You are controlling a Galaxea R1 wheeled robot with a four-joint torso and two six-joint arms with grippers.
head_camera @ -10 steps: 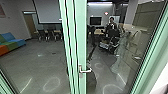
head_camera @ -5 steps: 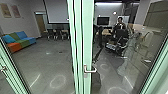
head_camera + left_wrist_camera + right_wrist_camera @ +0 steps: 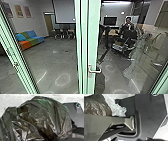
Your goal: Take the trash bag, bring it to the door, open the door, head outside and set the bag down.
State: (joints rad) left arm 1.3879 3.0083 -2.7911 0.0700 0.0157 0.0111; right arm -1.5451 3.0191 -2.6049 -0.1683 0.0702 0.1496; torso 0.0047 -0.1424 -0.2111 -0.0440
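Trash bag judged picked up and carried near the door. Passage through door unclear; set-down seemed left. Couldn't tell either claw's state.

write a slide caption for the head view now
Pale green door frame with a metal handle; farther off, a colourful sofa and a person near a dark screen.

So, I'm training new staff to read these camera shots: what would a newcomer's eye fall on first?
Probably the pale green door frame, upright through the middle of the head view, with its silvery lever handle low down. The blue, green and orange sofa stands out next, far off at the left. In the left wrist view, the dark, shiny, crumpled trash bag looms large.
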